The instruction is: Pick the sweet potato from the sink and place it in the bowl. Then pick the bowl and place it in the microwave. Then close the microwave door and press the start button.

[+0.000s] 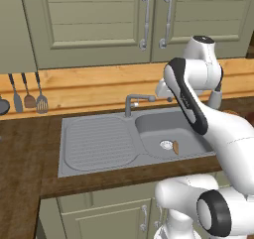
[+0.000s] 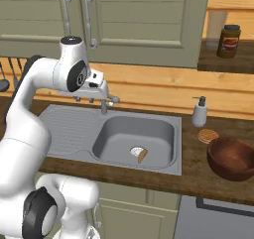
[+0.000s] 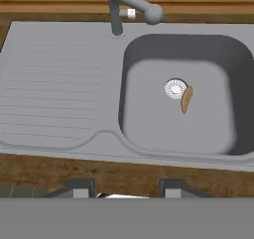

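You have everything left to do: the sweet potato (image 3: 186, 99) lies in the sink (image 3: 59, 109) basin touching the drain ring, the bowl (image 2: 232, 157) waits empty on the table, and your fingers (image 3: 128, 187) hang spread and empty above.

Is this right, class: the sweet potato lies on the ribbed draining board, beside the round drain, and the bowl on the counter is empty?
Not quite. The sweet potato lies in the basin of the sink, not on the draining board; the hand view shows it beside the round drain. The rest stands: in the right base view the bowl on the counter is empty.
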